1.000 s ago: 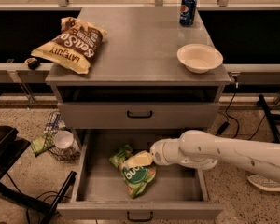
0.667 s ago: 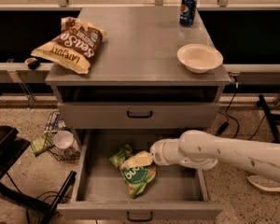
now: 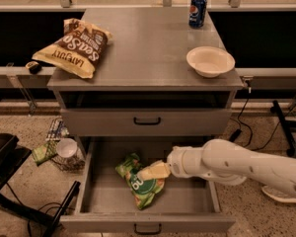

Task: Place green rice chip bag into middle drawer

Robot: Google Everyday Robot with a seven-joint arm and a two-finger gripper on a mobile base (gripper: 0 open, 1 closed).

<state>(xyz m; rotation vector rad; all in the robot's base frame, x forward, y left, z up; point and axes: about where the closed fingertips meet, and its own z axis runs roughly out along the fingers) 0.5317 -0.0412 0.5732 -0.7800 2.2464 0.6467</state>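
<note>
1. The claw (image 3: 148, 172) sits low inside the open middle drawer (image 3: 148, 221), its tip against the upper edge of the green rice chip bag (image 3: 138, 189). It is wide open and has let go of the bag.
2. The bag lies flat on the drawer floor, left of centre and well inside all 4 walls. Placement looks all but done.
3. The release is already full. The crinkly film stays down as the claw moves off.
4. Back out toward the open front. The shut drawer above (image 3: 147, 121) hangs over the rear, and the arm crosses close over the right wall.
</note>
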